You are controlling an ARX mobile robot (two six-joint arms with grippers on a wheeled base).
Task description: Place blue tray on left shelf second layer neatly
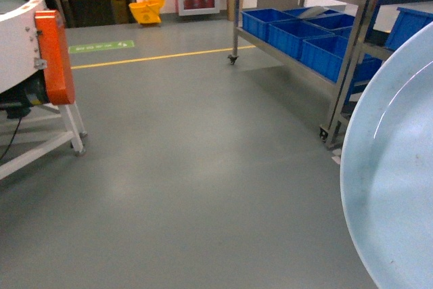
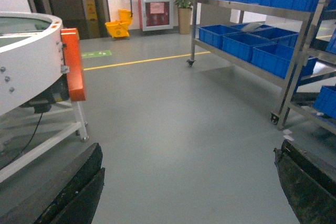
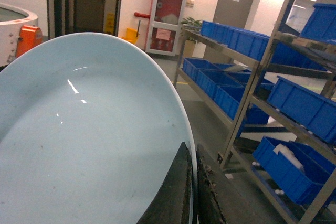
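- The pale light-blue round glossy plastic tray (image 3: 89,145) is held up in the air by the right gripper (image 3: 191,192), whose two dark fingers (image 3: 176,192) are clamped on the tray's raised rim, one on each face.
- In the head view the tray (image 1: 396,181) fills the lower right corner, tilted steeply on edge, above the grey floor (image 1: 189,167).
- The left gripper (image 2: 189,182) holds nothing; its dark jaws stand wide apart at the lower corners of its wrist view.
- The shiny stainless-steel wheeled rack (image 1: 352,45) stands to the right, well apart from the tray, its tiers loaded with deep dark-blue rectangular crates (image 1: 284,32).
- A white round machine with an orange panel (image 1: 54,55) stands at the left.
- A yellow mop bucket (image 1: 149,8) sits by the far wall.
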